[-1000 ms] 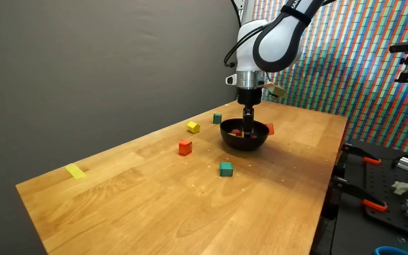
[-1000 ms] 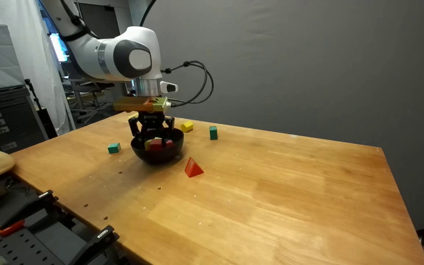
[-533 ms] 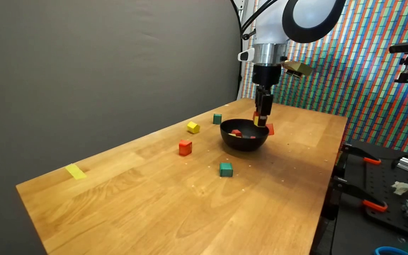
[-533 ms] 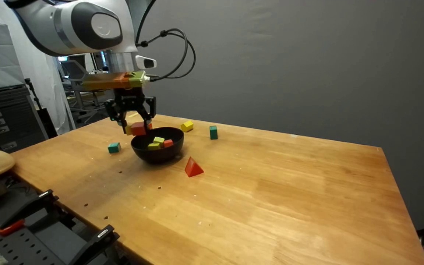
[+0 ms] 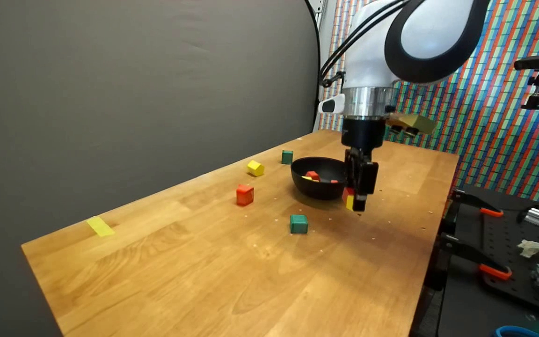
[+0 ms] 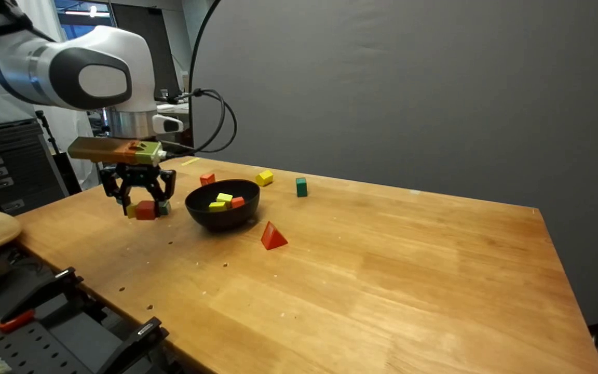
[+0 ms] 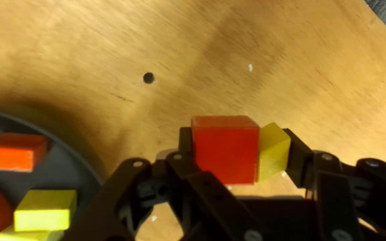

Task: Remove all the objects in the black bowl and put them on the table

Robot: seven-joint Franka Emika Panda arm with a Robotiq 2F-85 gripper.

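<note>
Tabletop [image 6: 382, 280], gripped red and yellow blocks [image 7: 241, 152], now outside bowl [image 6: 221, 221]

In an exterior view the desk [image 6: 408, 275] lies open right of a red triangular block [image 6: 273, 238] — a broad way through. The black bowl [image 5: 316, 191] stands just beside the fingers [image 5: 360, 200] on one side, with a green block [image 5: 298, 223] near; toward the grey wall [image 5: 157, 103], a red block [image 5: 245, 194], a yellow block [image 5: 255, 168] and another green block [image 5: 287, 157] stand apart — gaps to pass between them.
</note>
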